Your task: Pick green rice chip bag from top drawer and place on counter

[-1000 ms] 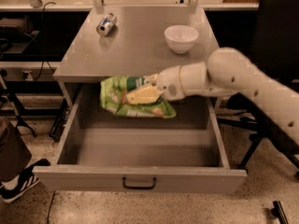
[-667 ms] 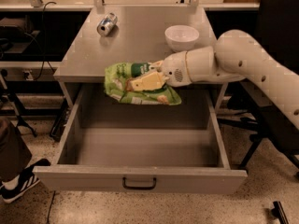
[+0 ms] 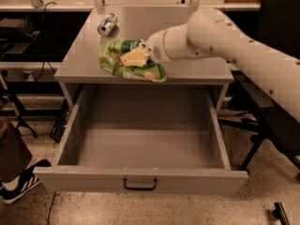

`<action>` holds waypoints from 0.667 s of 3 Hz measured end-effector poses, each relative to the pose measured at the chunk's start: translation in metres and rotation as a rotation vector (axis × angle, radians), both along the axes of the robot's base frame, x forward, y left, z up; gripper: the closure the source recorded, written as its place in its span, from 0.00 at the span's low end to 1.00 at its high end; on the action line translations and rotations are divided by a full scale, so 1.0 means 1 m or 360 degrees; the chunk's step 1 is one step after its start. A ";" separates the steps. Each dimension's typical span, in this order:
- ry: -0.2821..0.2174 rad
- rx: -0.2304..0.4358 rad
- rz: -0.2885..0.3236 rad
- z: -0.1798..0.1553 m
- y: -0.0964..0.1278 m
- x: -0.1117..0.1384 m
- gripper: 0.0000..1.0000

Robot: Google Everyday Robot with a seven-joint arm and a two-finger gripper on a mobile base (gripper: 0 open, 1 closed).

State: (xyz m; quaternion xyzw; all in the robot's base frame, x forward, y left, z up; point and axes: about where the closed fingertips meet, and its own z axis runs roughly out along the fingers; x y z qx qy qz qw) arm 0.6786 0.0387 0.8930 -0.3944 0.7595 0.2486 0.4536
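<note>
The green rice chip bag (image 3: 123, 60), light green and crinkly with a dark-green label, is held in my gripper (image 3: 133, 58) over the front part of the grey counter (image 3: 84, 55). The gripper's pale fingers are shut on the bag's middle. My white arm reaches in from the right. Whether the bag touches the counter I cannot tell. The top drawer (image 3: 140, 179) stands pulled out wide below the counter, its inside bare, with a small black handle (image 3: 139, 185) on its front panel.
A silver can (image 3: 107, 24) lies on its side at the counter's back left. A dark chair (image 3: 276, 125) stands to the right of the drawer. A person's shoe and leg (image 3: 18, 182) are at the lower left. Cables and black frames are on the left.
My gripper has lifted the bag up out of the drawer and carried it back over the counter's front. The white bowl seen earlier is now hidden behind my arm.
</note>
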 end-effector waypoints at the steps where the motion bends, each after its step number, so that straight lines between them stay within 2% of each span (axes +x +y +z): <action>1: -0.0115 -0.0003 -0.0242 0.008 0.014 0.053 1.00; 2: -0.0228 0.0052 -0.0394 0.015 0.034 0.106 0.81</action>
